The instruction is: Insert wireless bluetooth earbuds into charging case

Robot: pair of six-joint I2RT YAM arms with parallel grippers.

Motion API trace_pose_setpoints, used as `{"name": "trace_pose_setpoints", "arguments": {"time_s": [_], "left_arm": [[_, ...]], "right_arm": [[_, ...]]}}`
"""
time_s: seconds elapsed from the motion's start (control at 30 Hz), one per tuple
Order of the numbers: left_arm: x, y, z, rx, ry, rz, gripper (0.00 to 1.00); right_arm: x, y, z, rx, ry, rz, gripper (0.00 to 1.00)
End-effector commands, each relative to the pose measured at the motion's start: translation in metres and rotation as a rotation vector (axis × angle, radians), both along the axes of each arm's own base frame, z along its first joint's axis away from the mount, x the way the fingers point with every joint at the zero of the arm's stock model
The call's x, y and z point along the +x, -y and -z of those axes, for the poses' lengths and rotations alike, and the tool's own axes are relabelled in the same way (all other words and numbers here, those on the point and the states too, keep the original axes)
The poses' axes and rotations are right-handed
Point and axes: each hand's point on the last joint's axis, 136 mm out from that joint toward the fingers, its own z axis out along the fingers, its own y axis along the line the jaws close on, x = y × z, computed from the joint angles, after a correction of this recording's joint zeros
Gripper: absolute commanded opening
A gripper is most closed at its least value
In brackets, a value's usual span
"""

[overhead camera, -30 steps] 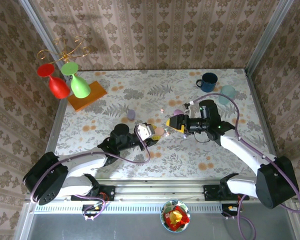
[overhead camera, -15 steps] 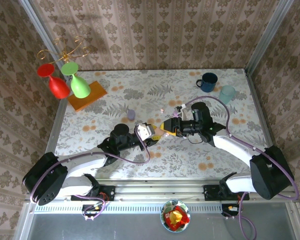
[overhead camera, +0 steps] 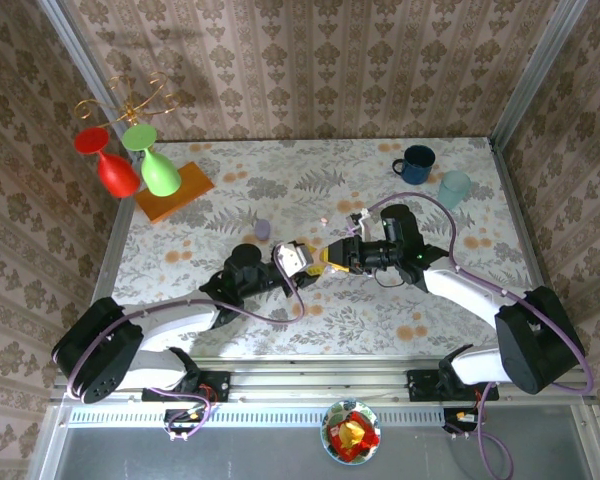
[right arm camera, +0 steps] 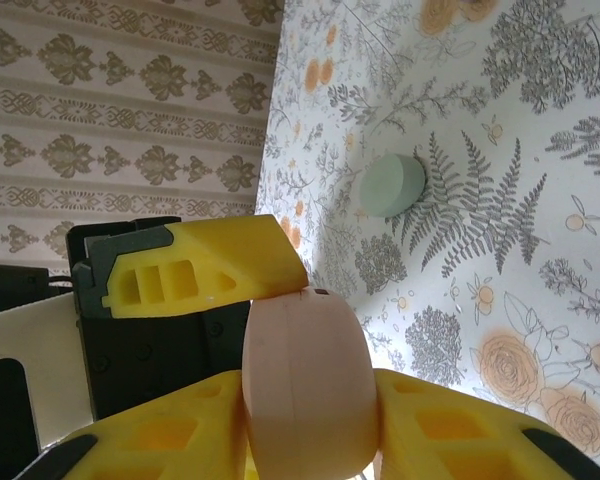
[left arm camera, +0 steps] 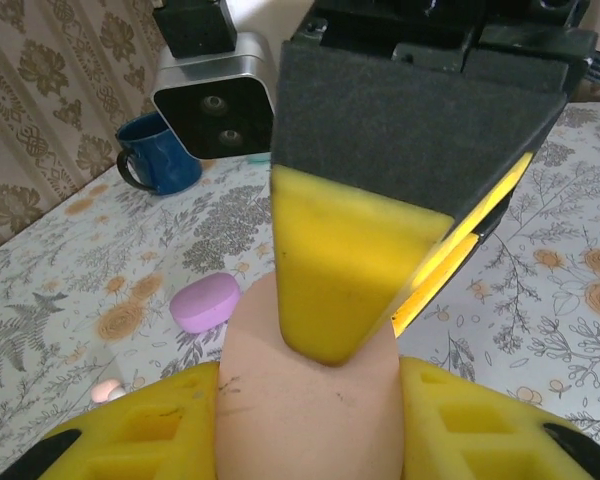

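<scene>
floral tabletop (overhead camera: 230, 185), mid-span: your right jaws have closed in on the peach case (right arm camera: 302, 385) that the left jaws grip, so both clench it for a handover from left to right. a pinkish bud (left arm camera: 107, 390), probably, lies on the tabletop, not inserted.

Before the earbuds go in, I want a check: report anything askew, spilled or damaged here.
Nothing spilled or broken. One oddity: the peach case is pinched by both the left gripper and the right gripper at once, lid shut, while a pinkish earbud lies loose on the table.
</scene>
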Motion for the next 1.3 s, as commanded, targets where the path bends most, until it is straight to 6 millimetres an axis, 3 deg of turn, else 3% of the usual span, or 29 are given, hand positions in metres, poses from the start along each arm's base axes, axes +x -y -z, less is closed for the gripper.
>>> {"name": "trace_pose_setpoints", "arguments": {"time_s": [0.0, 0.23, 0.37, 0.6, 0.93, 1.27], "left_arm": [[0.001, 0.007, -0.022, -0.053, 0.048, 0.019, 0.37], [0.002, 0.003, -0.027, -0.097, 0.040, -0.007, 0.69], [0.002, -0.004, -0.043, -0.222, 0.016, 0.011, 0.77], [-0.003, -0.008, -0.060, -0.344, 0.035, 0.067, 0.76], [-0.002, -0.002, -0.072, -0.389, 0.050, 0.109, 0.72], [-0.004, 0.002, -0.101, -0.464, 0.006, 0.153, 0.66]], "right_arm": [[-0.002, -0.002, -0.010, 0.014, 0.015, -0.006, 0.30], [0.009, 0.005, -0.025, 0.080, -0.018, 0.105, 0.24], [0.009, 0.004, -0.050, 0.195, -0.028, 0.118, 0.21], [-0.001, 0.005, -0.083, 0.324, -0.076, 0.115, 0.17], [-0.007, 0.012, -0.124, 0.510, -0.076, 0.129, 0.11], [-0.009, 0.013, -0.121, 0.502, -0.079, 0.132, 0.09]]}}
